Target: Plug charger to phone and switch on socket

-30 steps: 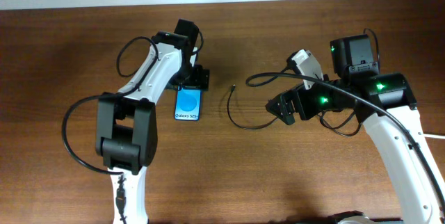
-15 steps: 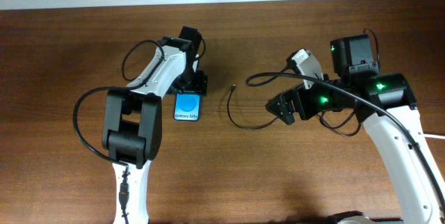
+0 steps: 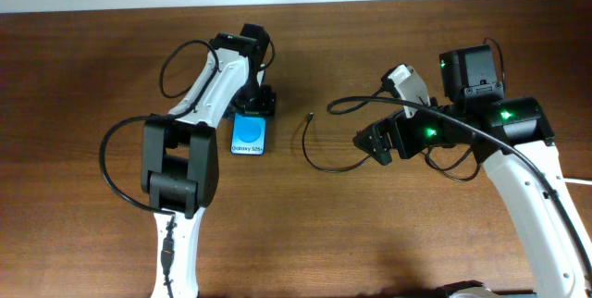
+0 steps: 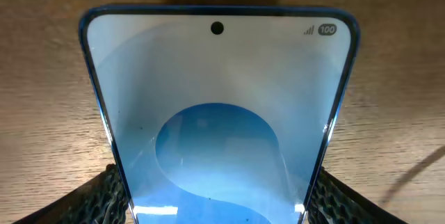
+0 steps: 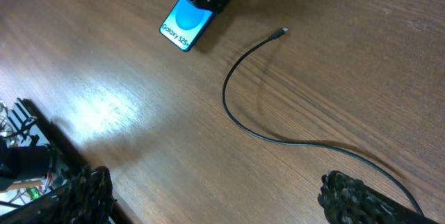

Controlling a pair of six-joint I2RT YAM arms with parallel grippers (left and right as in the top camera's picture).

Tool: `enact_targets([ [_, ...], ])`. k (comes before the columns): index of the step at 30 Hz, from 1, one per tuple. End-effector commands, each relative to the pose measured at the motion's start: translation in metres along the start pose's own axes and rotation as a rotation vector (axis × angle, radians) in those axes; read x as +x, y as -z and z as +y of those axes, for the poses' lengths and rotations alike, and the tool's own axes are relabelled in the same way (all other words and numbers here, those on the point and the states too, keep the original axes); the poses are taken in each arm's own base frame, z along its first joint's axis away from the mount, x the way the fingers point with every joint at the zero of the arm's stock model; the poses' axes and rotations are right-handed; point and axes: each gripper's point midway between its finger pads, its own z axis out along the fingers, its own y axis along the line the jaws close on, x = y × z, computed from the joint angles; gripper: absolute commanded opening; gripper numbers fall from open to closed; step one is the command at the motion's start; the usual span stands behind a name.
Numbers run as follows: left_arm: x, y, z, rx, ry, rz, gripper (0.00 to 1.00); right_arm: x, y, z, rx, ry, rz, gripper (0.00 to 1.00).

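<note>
The phone lies flat on the table, blue screen up, with "Galaxy" text at its near end. My left gripper is shut on its far end. In the left wrist view the phone fills the frame and both fingers press its side edges. The charger curves over the table, with its tip right of the phone. My right gripper is open and empty over the cable's right part. In the right wrist view the charger runs past the right finger. A white block, perhaps the socket, is mostly hidden behind the right arm.
The right arm's thick black cables loop over the table's right half. The left arm's cable loops at the left. A pale wall edge runs along the table's far side. The phone also shows in the right wrist view.
My left arm has shifted its pose, and the phone has moved slightly towards the table's far side in the gripper. The right arm and the charger have not moved.
</note>
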Motion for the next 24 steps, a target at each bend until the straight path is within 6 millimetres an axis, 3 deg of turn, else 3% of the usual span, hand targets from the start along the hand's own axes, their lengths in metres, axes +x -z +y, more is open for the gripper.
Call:
enact_targets([
  [1, -0.012, 0.017, -0.001, 0.006, 0.013, -0.044, 0.27, -0.007, 0.002, 0.004, -0.012, 0.016, -0.016, 0.98],
  [4, -0.015, 0.022, -0.001, 0.011, 0.116, -0.055, 0.00, -0.008, 0.002, 0.004, -0.016, 0.003, -0.019, 0.98],
  [8, -0.010, 0.022, -0.014, 0.100, 0.257, -0.016, 0.00, -0.017, -0.010, -0.005, -0.012, -0.197, -0.029, 0.98],
  [11, -0.003, 0.029, -0.046, 0.283, 0.287, 0.050, 0.00, -0.013, -0.045, -0.026, -0.015, -0.518, 0.048, 0.98],
  [13, 0.000, 0.032, -0.056, 0.345, 0.390, 0.097, 0.00, -0.008, -0.066, -0.035, -0.034, -0.604, 0.105, 0.99],
  [17, 0.005, 0.041, -0.068, 0.441, 0.624, 0.208, 0.00, -0.011, -0.092, -0.039, -0.103, -0.635, 0.128, 0.94],
  [19, 0.005, 0.049, -0.076, 0.525, 0.704, 0.272, 0.00, -0.024, -0.098, -0.034, -0.115, -0.593, 0.088, 0.91],
  [24, -0.001, 0.072, -0.083, 0.714, 0.831, 0.401, 0.00, -0.037, -0.115, -0.028, -0.003, -0.630, 0.040, 0.89],
])
